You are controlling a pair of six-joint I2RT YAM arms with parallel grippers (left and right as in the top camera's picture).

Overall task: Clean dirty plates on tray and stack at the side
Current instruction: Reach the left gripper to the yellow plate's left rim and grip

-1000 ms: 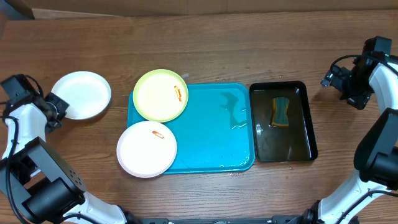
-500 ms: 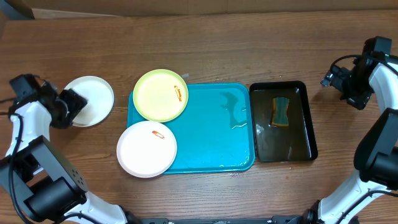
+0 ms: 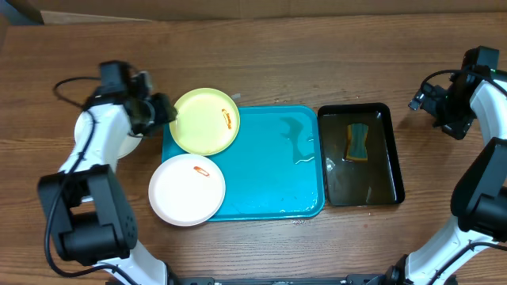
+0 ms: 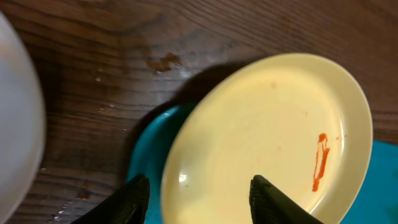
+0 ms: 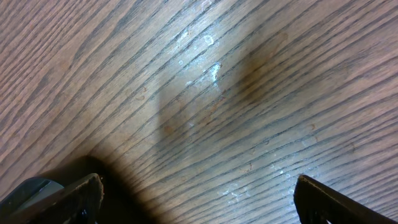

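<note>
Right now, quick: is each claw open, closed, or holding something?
Left claw: open, empty, at the edge of the green plate.
Right claw: open, empty, over the bare table.

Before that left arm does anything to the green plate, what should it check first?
1. Left gripper open: ok.
2. Lime-green plate rim between its fingers: ok by the left wrist view; contact, cannot tell.
3. Plate wiped: not ok, an orange-red smear shows.
4. Sponge in hand: not ok; it lies in the black tray, and the right gripper hangs open over the table.
5. White plate at the side clean: cannot tell, only its edge shows.
</note>
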